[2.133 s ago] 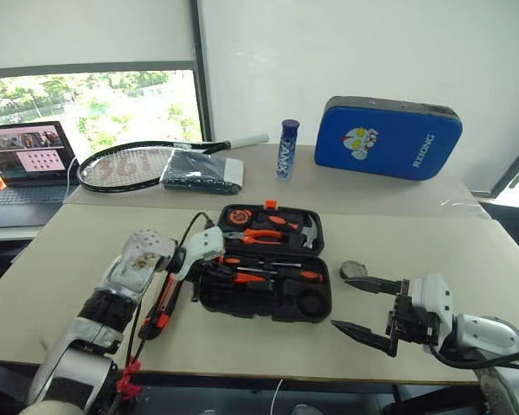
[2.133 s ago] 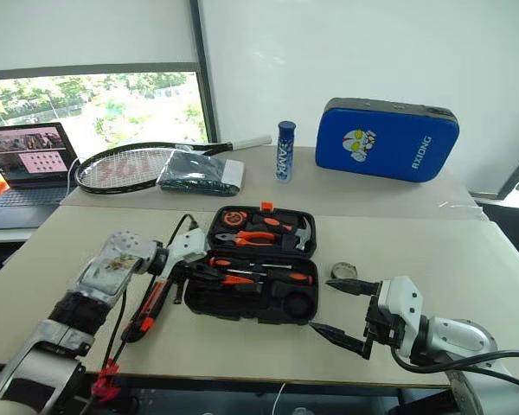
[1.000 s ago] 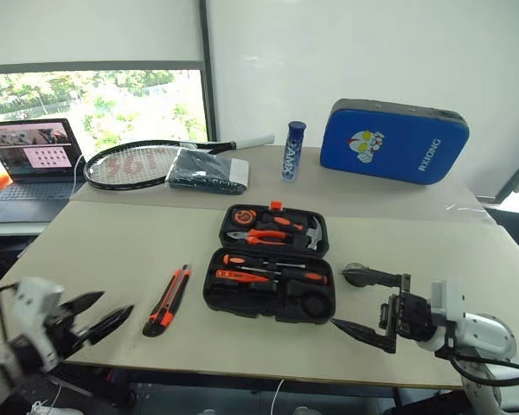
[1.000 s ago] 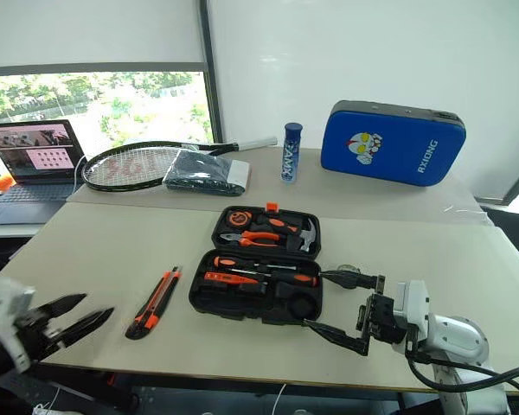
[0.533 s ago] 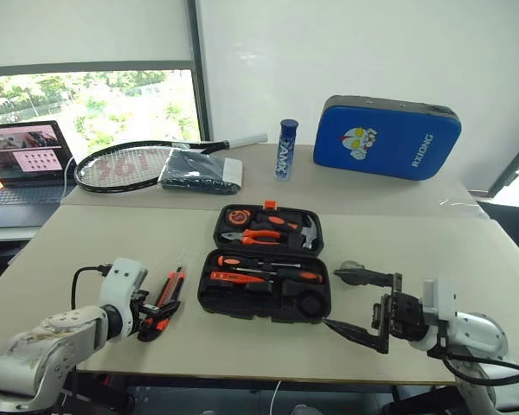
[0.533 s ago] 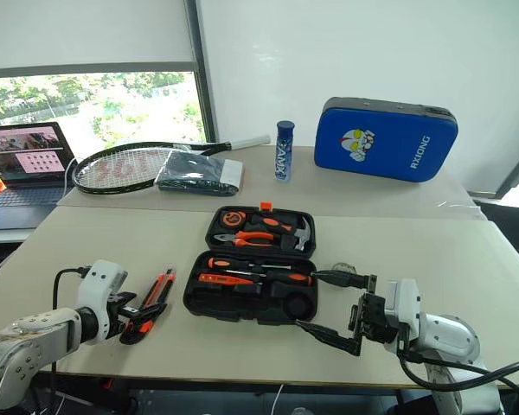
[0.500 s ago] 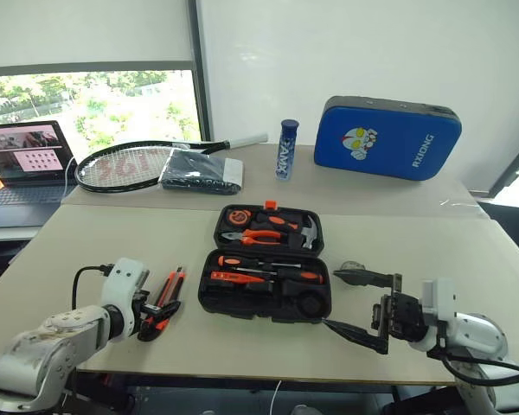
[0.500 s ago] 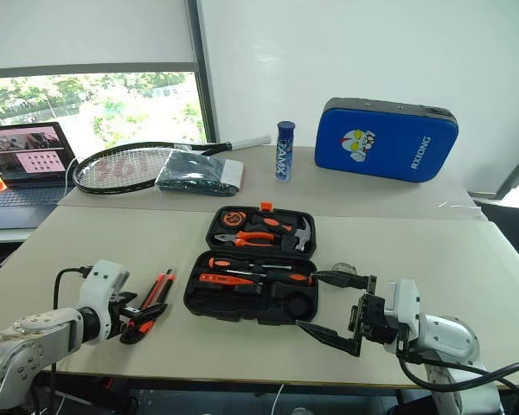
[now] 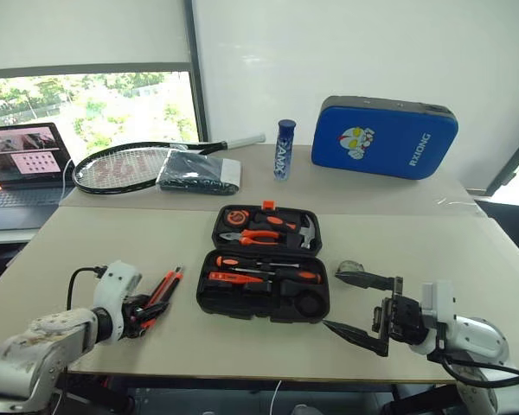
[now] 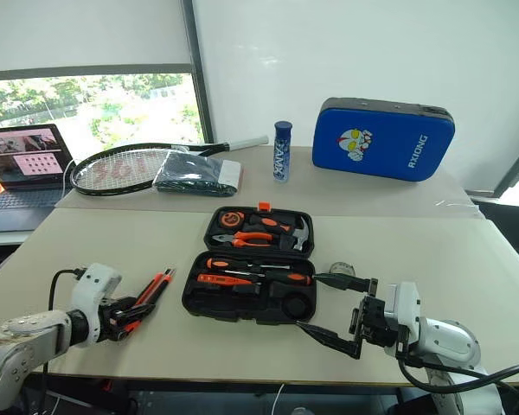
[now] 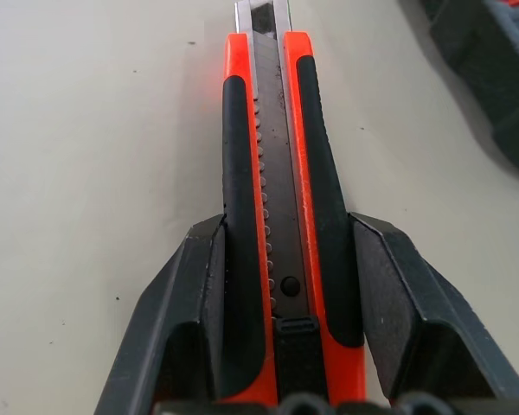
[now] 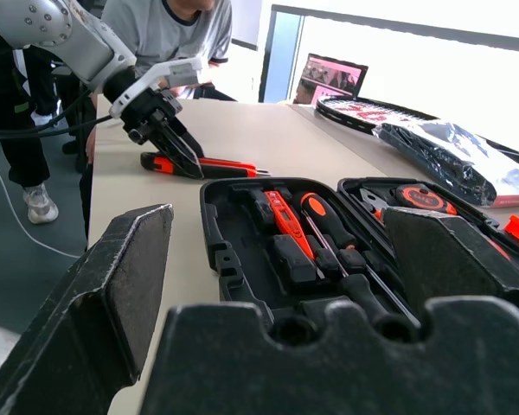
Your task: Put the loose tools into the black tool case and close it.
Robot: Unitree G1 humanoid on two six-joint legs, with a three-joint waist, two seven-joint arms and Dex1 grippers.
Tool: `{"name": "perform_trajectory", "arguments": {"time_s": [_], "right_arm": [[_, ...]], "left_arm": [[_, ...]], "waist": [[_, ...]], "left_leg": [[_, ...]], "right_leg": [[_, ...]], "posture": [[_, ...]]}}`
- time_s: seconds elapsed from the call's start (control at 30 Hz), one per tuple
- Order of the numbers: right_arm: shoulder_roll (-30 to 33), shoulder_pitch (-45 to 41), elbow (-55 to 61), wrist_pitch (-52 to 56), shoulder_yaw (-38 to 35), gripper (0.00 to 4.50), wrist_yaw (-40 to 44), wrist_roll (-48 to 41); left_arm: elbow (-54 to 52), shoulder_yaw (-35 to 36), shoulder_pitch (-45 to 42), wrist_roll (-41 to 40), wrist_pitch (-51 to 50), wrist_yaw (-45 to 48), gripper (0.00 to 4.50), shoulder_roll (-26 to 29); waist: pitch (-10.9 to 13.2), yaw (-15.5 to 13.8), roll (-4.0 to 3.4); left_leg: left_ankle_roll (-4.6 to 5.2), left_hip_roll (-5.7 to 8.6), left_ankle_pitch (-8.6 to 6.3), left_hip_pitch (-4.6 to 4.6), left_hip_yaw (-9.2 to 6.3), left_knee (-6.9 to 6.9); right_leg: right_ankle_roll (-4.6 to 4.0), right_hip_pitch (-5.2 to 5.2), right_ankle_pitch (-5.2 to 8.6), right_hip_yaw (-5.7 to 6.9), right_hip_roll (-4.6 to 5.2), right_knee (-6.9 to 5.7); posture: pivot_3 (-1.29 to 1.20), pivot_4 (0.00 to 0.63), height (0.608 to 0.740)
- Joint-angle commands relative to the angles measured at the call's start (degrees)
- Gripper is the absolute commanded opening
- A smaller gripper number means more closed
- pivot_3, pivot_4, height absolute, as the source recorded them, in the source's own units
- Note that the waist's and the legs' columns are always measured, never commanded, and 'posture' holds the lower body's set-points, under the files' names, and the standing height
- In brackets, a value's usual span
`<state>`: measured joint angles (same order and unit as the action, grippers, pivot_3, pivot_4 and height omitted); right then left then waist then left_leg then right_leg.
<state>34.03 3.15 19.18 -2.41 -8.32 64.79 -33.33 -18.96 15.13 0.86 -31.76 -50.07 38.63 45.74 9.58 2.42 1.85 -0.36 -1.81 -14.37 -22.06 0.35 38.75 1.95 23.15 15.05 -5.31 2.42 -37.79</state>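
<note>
The black tool case [image 9: 242, 309] lies open mid-table, with screwdrivers [image 9: 268, 274] in its front half. To its left the orange-black utility knife [image 9: 163, 288] lies on the table. My left gripper [image 11: 285, 226] is shut on the knife's rear end, one black finger [image 11: 203, 285] pressed against each side. Right of the case my right gripper [image 9: 333, 300] hovers open and holds nothing. A small round tape roll [image 9: 350, 266] lies just behind its upper finger. The right wrist view looks across the case [image 12: 242, 251] to the left gripper [image 12: 169, 130] and the knife [image 12: 216, 164].
On the far table are a blue padded case [image 9: 385, 138], a blue tube [image 9: 283, 149], a tennis racket [image 9: 125, 166], a dark bag [image 9: 199, 173] and a laptop [image 9: 22, 160]. A person [image 12: 164, 26] stands beyond the table's left end.
My left gripper came in from the table's left edge to the knife's rear end and closed around it. The right arm stayed still and open.
</note>
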Motion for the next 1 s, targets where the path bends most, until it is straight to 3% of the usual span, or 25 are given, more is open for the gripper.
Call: {"name": "perform_trajectory", "arguments": {"time_s": [0.03, 0.17, 0.27, 0.4, 0.6, 1.0], "right_arm": [[1.38, 0.96, 2.27, -0.78, -3.03, 4.50, -0.44, -0.82], [2.94, 3.34, 2.49, -0.71, -6.01, 4.50, -0.53, -1.10], [3.20, 5.39, 3.41, -0.78, -7.55, 4.50, -1.30, -0.94], [2.58, 7.70, 5.21, -1.00, -7.82, 4.50, -2.57, -0.55], [2.05, 9.93, 7.78, -1.18, -7.95, 4.50, -4.54, -0.35], [2.26, 11.54, 9.50, -1.39, -8.22, 4.50, -6.11, -0.43]], "left_arm": [[7.75, 0.15, -3.93, 1.68, 21.97, 21.92, 1.66, 5.62], [15.30, -9.34, -20.28, 2.02, 26.29, 36.87, 1.66, 8.02], [17.24, -19.31, -31.75, 6.26, 27.57, 43.44, 1.66, 5.62], [19.67, -28.91, -40.18, 12.78, 29.84, 45.83, 1.66, 1.00], [24.07, -37.72, -44.75, 22.32, 32.76, 44.50, 1.66, -3.94], [23.75, -39.75, -41.45, 26.36, 34.26, 42.74, 1.66, -7.92]], "waist": [[0.06, -0.21, 0.10], [0.11, -1.98, 0.12], [0.10, -2.58, 0.12], [0.07, -1.97, 0.05], [0.08, -1.01, 0.05], [0.08, -1.44, 0.05]], "left_leg": [[0.00, -0.01, 0.00, -0.03, 0.01, 0.00], [-0.02, 0.02, 0.03, -0.26, -0.04, 0.10], [-0.01, 0.05, 0.02, -0.31, -0.03, 0.11], [0.12, 0.08, -0.06, -0.49, 0.01, 0.08], [0.18, 0.03, -0.09, -0.67, -0.12, 0.10], [0.18, 0.03, -0.09, -0.66, -0.17, 0.18]], "right_leg": [[0.00, 0.02, 0.00, 0.01, 0.00, 0.02], [-0.01, 0.05, 0.01, 0.26, 0.02, 0.23], [0.12, -0.08, -0.05, 0.24, 0.03, 0.46], [0.22, 0.00, -0.09, 0.11, 0.01, 0.69], [0.21, 0.16, -0.09, 0.11, -0.11, 0.65], [0.23, 0.10, -0.11, 0.16, -0.10, 0.62]], "posture": [[0.00, 0.150, 0.740], [0.00, 0.150, 0.740], [0.00, 0.150, 0.740], [0.00, 0.150, 0.740], [0.00, 0.150, 0.740], [0.00, 0.150, 0.740]]}}
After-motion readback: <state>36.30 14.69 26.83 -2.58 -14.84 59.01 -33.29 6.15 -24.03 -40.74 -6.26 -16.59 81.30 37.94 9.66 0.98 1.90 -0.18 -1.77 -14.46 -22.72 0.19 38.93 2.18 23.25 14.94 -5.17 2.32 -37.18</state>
